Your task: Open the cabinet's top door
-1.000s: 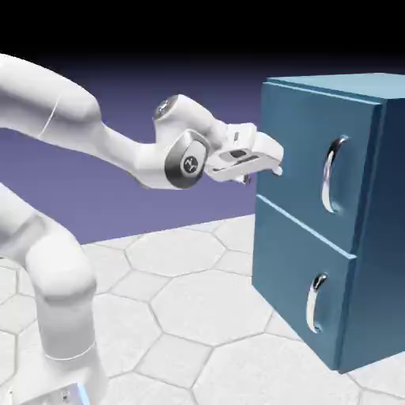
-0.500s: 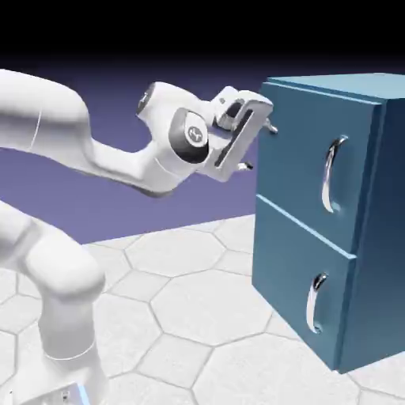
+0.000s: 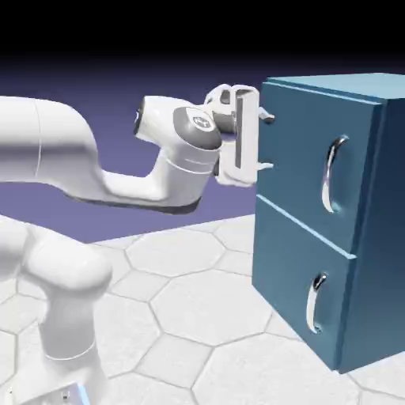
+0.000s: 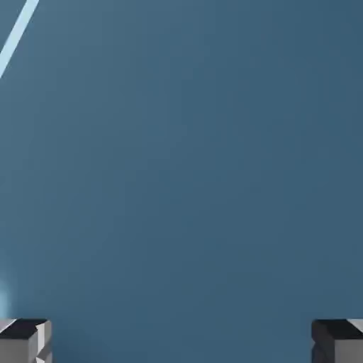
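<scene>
Blue top door (image 3: 304,162) is shut; the claw (image 3: 265,142), fingers spread and empty, faces bare panel, so it should shift onto the chrome handle (image 3: 334,174) before clamping.

Exterior view: fixed camera beside the robot, roughly at arm height, looking across the tiled table (image 3: 198,308) toward the cabinet (image 3: 360,237) at frame right; part of the arm (image 3: 103,166) and both front panels fit in. Hand view: camera on the hand, aimed straight at a flat blue cabinet (image 4: 184,163) face, very near; blue fills the frame. Shared: that blue cabinet surface and the gripper's fingers.
</scene>
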Tool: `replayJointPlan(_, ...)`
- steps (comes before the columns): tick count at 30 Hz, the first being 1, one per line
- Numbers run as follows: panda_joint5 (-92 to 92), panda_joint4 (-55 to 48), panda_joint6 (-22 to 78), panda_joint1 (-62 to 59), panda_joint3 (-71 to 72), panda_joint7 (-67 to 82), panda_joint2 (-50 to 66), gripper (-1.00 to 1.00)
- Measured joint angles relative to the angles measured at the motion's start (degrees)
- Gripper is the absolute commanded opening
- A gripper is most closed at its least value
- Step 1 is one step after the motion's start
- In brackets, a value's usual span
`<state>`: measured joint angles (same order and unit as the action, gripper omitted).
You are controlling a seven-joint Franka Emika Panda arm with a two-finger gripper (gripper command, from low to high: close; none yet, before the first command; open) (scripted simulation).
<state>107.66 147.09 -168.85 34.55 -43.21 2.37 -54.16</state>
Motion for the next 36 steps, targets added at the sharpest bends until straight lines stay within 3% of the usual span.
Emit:
replayJointPlan(23,57.3,-7.4,2.7,18.0,-23.0,23.9,-11.4,0.00)
replayJointPlan(28,58.2,-13.3,4.7,26.3,-26.8,23.6,-9.2,0.00)
replayJointPlan(29,58.3,-14.5,5.0,28.0,-27.5,23.5,-8.8,-1.00)
replayJointPlan(36,55.5,-5.7,11.3,17.6,-20.4,19.4,-5.8,-1.00)
